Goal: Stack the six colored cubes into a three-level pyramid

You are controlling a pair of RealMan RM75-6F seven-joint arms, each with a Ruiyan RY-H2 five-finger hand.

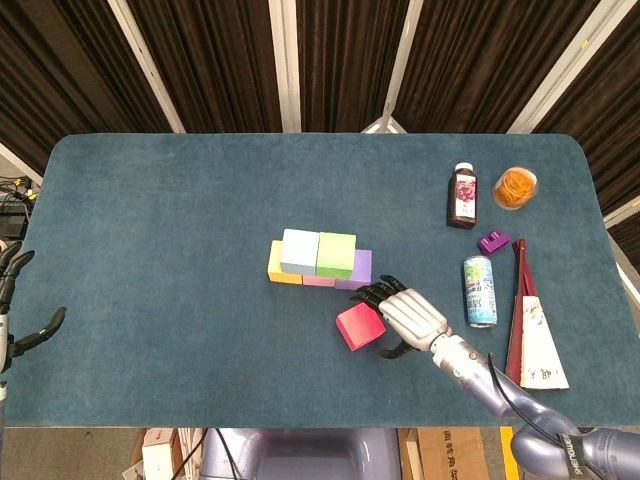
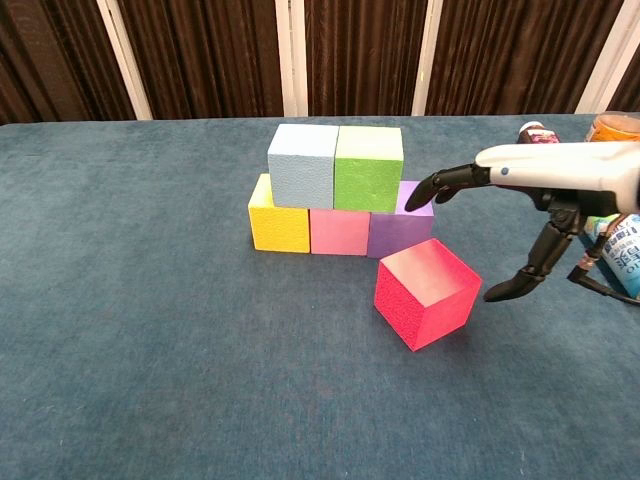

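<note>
Fingers (image 2: 440,185) of the right hand (image 1: 405,315) spread wide, holding nothing, at 3 o'clock of the red cube (image 2: 427,293), which lies loose on the desk (image 1: 150,250). At 12 o'clock stands the five-cube stack (image 2: 335,190). Next: close on red, crown the top.

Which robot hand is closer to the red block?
The right hand. It's right beside the red block, open. The left hand is far off at the table's left edge.

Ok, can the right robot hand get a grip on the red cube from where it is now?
Probably yes. The right robot hand hangs open right beside the red cube, nothing between them; the purple cube behind sits close, though.
</note>
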